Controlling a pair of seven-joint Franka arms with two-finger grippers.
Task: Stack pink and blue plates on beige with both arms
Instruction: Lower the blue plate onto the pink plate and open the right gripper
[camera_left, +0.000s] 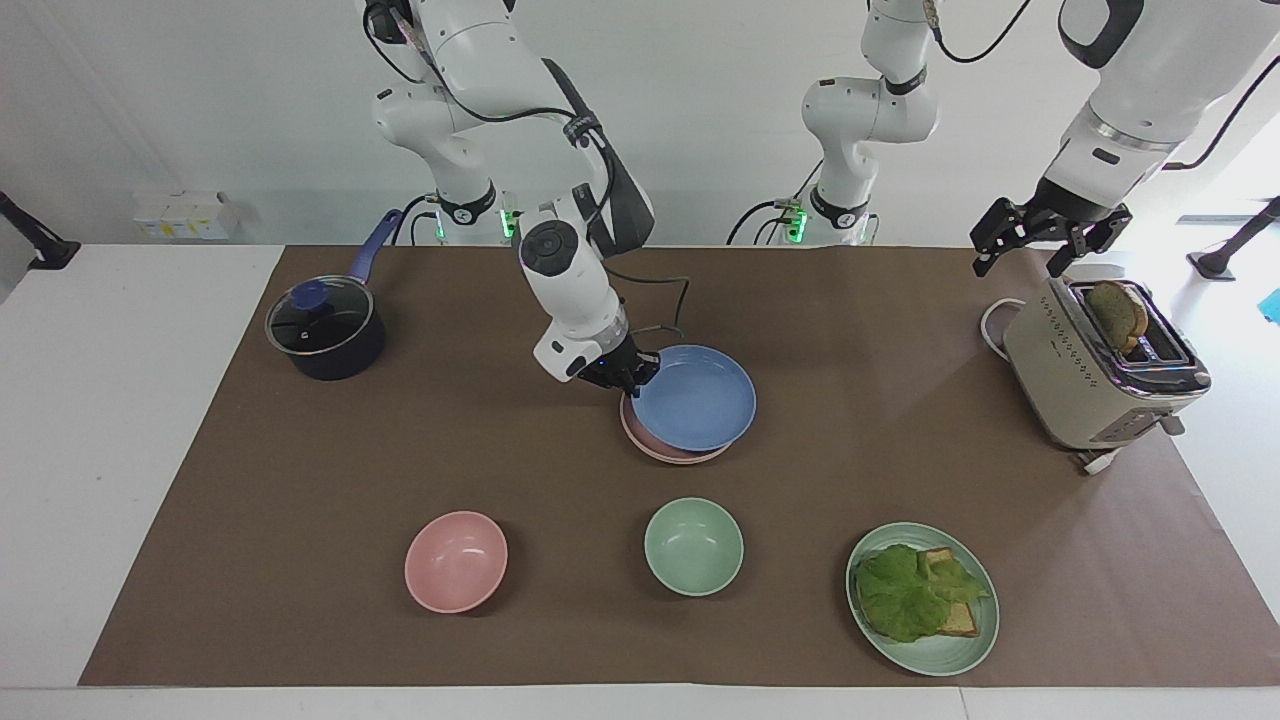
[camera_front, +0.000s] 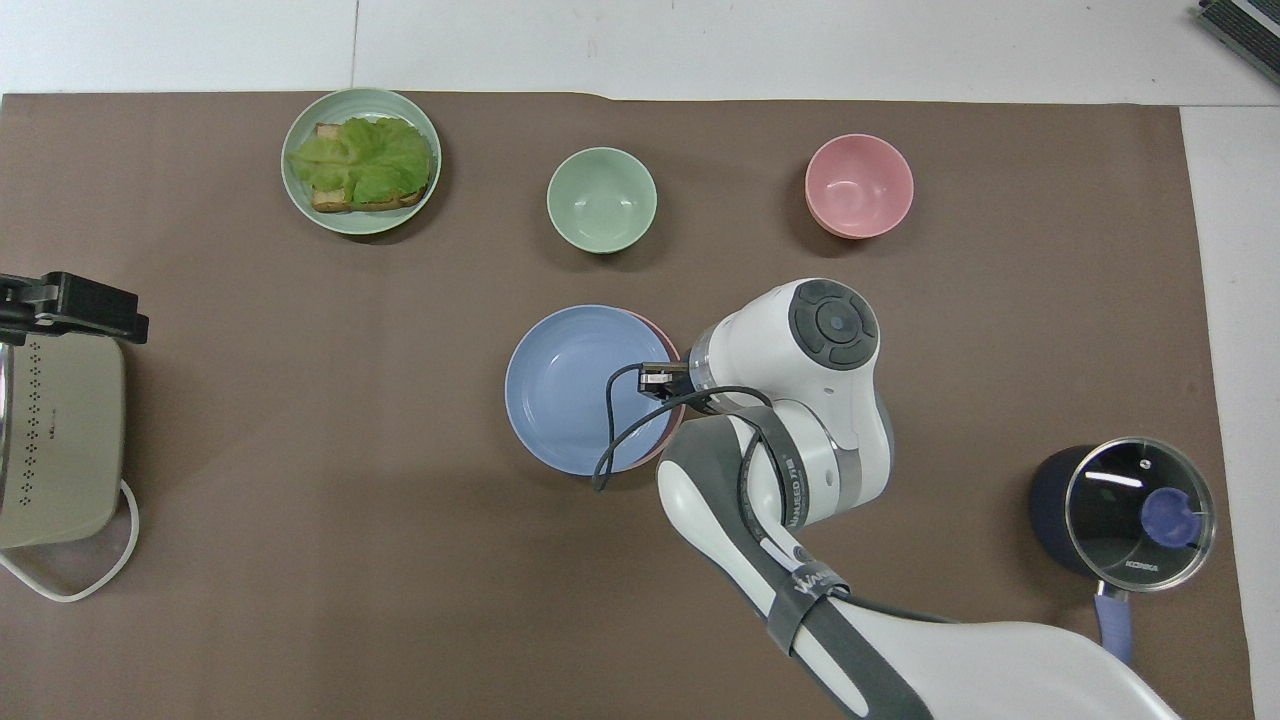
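Observation:
My right gripper (camera_left: 628, 375) (camera_front: 655, 378) is shut on the rim of the blue plate (camera_left: 695, 398) (camera_front: 570, 390), on the side toward the right arm's end. The blue plate sits low over the pink plate (camera_left: 640, 440) (camera_front: 665, 335) in the middle of the mat, shifted slightly toward the left arm's end. Only a crescent of pink rim shows; whether the two touch I cannot tell. The beige plate is hidden. My left gripper (camera_left: 1020, 262) (camera_front: 75, 305) waits open in the air over the toaster (camera_left: 1095, 375).
A pink bowl (camera_left: 456, 561), a green bowl (camera_left: 693, 546) and a green plate (camera_left: 940, 655) with lettuce and toast lie farther from the robots than the plates. A lidded dark pot (camera_left: 325, 330) stands toward the right arm's end. The toaster holds a slice of bread.

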